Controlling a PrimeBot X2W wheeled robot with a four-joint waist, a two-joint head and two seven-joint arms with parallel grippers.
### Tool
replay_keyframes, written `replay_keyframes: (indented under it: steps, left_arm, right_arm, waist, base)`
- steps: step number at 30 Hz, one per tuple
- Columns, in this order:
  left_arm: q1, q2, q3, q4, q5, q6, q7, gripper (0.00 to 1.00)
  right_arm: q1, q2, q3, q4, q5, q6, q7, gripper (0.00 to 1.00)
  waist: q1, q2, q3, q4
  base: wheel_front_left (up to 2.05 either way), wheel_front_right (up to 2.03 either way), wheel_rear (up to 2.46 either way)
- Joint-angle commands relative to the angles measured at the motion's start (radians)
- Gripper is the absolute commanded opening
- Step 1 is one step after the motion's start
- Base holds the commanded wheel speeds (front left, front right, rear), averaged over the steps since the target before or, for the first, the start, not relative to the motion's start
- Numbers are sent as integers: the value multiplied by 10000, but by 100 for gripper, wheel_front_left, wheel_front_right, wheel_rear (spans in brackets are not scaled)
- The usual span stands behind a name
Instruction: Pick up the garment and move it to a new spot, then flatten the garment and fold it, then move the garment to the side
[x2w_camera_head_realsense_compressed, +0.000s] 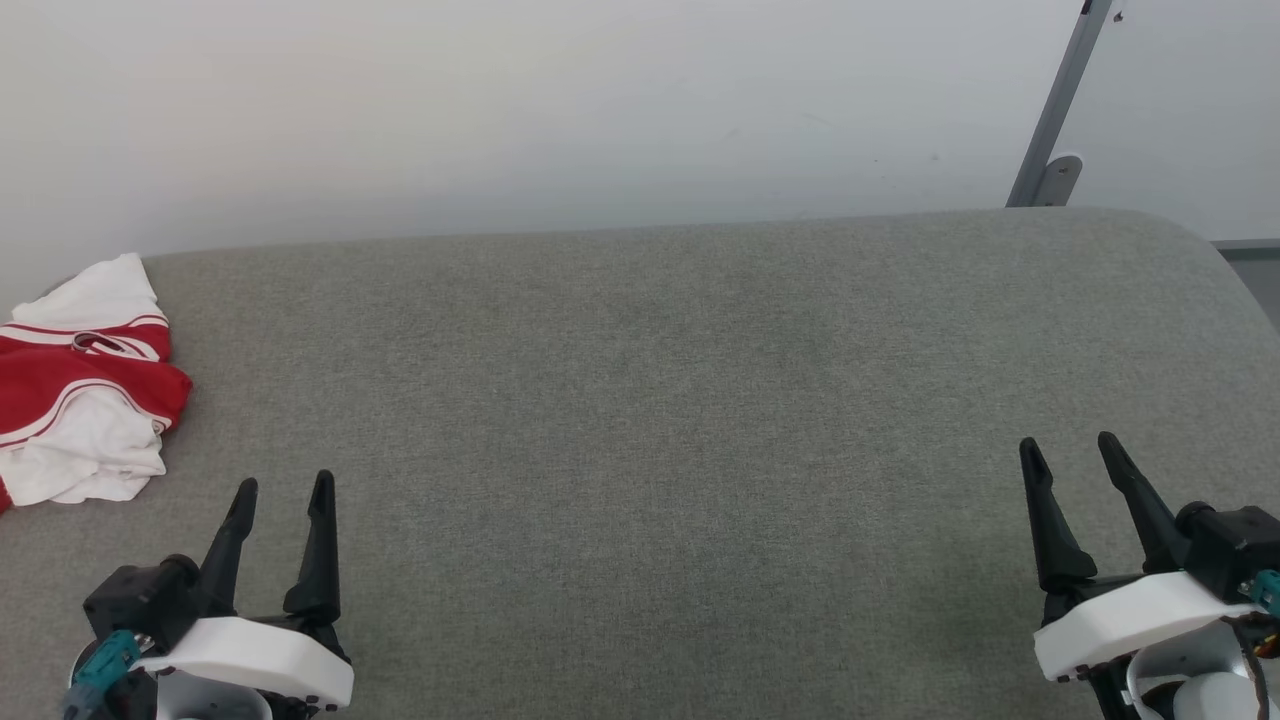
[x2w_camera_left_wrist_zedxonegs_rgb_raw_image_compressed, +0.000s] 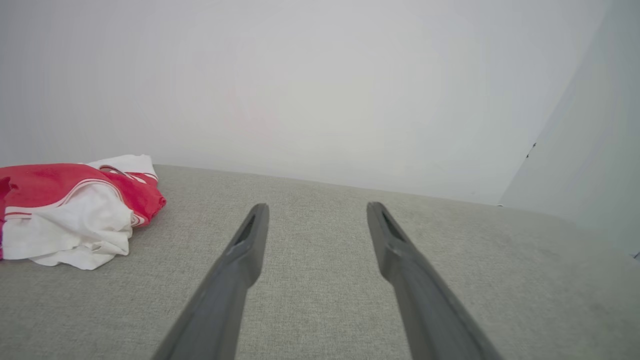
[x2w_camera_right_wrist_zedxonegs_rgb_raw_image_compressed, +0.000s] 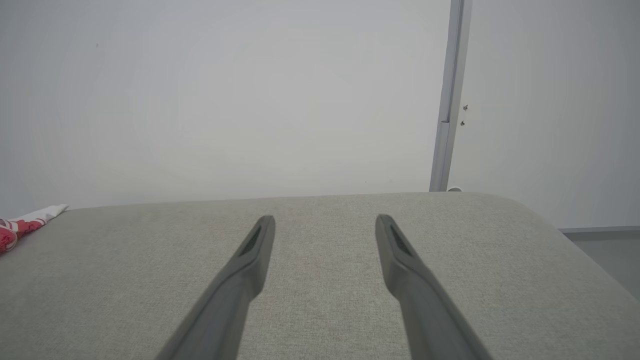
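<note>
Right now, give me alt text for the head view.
A crumpled red jersey-style shirt with white sleeves lies at the left edge of a grey fabric-covered surface. The dark-fingered left gripper and right gripper sit open, empty, at the lower corners.

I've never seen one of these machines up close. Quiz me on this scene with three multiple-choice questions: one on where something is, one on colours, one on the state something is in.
1. Where does the garment lie on the grey surface?
A. at the robot's far left
B. in the middle
C. at the right end

2. Which colours does the garment show?
A. blue and yellow
B. red and white
C. all black

3. How do the left gripper and right gripper stand?
A. both open, holding nothing
B. both shut on the garment
C. left shut, right open

Answers:
1 A: it lies bunched at the left edge of the head view.
2 B: red cloth with white parts and striped trim.
3 A: each one's jaws stand apart, with bare grey surface between them.
</note>
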Motion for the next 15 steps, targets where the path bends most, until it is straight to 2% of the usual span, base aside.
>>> replay_keyframes:
  steps: [1, 15]
  left_arm:
    - [5, 41, -24, -1, 195, -34, -98, 100]
    - [26, 152, -117, 50, 733, -36, -271, 100]
  right_arm:
    - [45, -43, 27, -35, -161, -3, -100, 100]
    - [118, -35, 2, -141, -894, -3, -218, 100]
  waist:
    - [0, -1, -5, 2]
    - [0, -1, -74, 0]
  base:
    - [0, 0, 0]
    - [0, 0, 0]
